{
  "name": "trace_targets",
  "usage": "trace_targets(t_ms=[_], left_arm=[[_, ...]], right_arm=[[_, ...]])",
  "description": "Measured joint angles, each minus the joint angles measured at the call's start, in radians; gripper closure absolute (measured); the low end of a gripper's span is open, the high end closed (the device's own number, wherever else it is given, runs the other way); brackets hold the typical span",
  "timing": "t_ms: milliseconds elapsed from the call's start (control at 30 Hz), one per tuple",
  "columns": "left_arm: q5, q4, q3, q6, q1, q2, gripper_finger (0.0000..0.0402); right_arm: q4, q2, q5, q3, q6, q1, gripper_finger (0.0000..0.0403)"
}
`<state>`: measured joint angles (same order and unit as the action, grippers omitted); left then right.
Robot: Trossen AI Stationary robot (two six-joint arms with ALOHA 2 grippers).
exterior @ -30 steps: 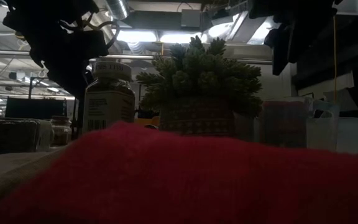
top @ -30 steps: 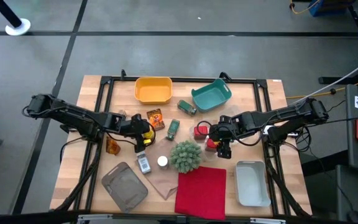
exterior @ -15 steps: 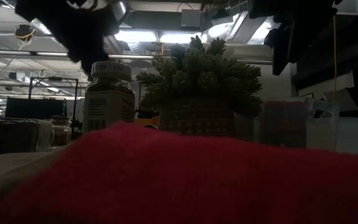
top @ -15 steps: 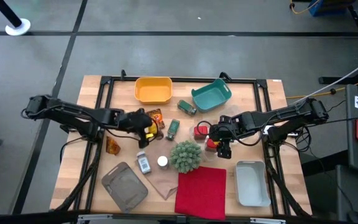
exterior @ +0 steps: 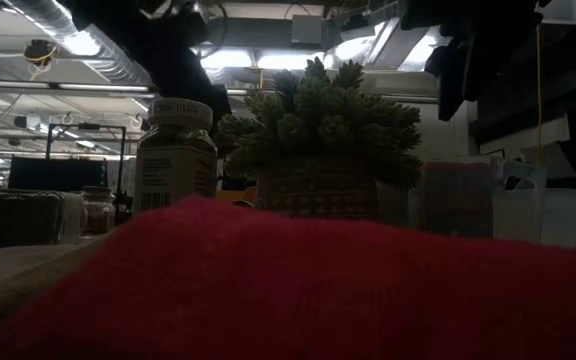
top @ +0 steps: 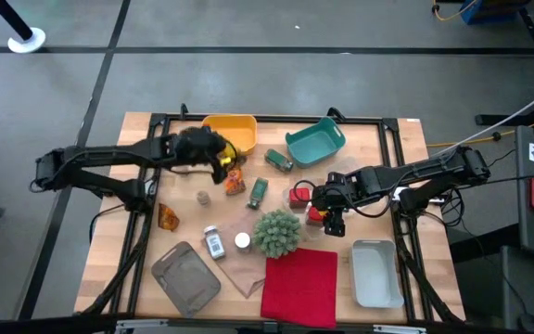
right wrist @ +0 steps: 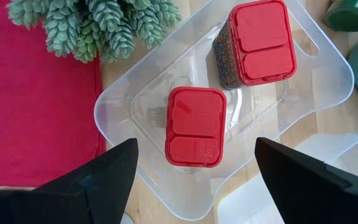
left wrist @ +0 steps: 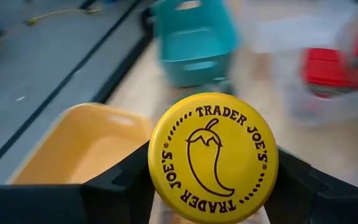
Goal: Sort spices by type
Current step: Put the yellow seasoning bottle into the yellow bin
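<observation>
Left claw point(top: 219, 160) raised near the front edge of the yellow bin point(top: 228, 133), fingers closed on the yellow jar point(left wrist: 213, 157). In the left wrist view the jar's yellow lid reads "Trader Joe's" with a chili pepper drawing; a dark finger presses on each side of it. Yellow bin and teal bin point(left wrist: 193, 38) lie beyond it in that view.

Right claw point(right wrist: 194, 163) hangs over a clear tray point(right wrist: 123, 99), fingers spread wide, gripping nothing. Two red tins point(right wrist: 196, 126) stand in that tray, apart from each other, red lids up.

Elsewhere on the tabletop point(top: 137, 215):
- orange-brown foil packet point(top: 235, 182) just beside the left claw
- green jar point(top: 258, 191) near the packet; a second green jar point(top: 278, 160) lying beside the teal bin
- white-capped clear jar point(top: 213, 242) on its side, a white cap point(top: 242, 241) close to it
- small amber foil packet toward the left edge
- spiky green plant ball point(top: 277, 231) touching the red cloth point(top: 300, 286)
- white bin point(top: 375, 273) and a grey lid point(top: 185, 276) along the near edge
</observation>
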<state>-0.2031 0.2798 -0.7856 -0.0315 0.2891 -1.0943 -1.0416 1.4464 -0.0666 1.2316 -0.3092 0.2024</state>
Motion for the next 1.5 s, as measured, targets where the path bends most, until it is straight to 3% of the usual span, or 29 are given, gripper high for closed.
trace_targets(t_ms=[367, 667, 1000, 1500], left_arm=[[0.046, -0.005, 0.000, -0.069, 0.299, -0.035, 0.0180], [0.105, -0.017, 0.000, -0.082, 0.454, -0.168, 0.0180], [0.126, -0.094, 0.000, -0.076, 0.514, -0.324, 0.0180], [0.116, -0.091, 0.000, 0.027, 0.524, -0.340, 0.0141]], right_arm=[[0.001, 0.000, 0.000, 0.000, 0.000, 0.000, 0.0079], [0.002, 0.000, 0.000, 0.000, 0.003, 0.000, 0.0079], [0.002, 0.000, 0.000, 0.000, 0.004, 0.000, 0.0079], [0.002, 0.000, 0.000, 0.000, 0.004, 0.000, 0.0079]])
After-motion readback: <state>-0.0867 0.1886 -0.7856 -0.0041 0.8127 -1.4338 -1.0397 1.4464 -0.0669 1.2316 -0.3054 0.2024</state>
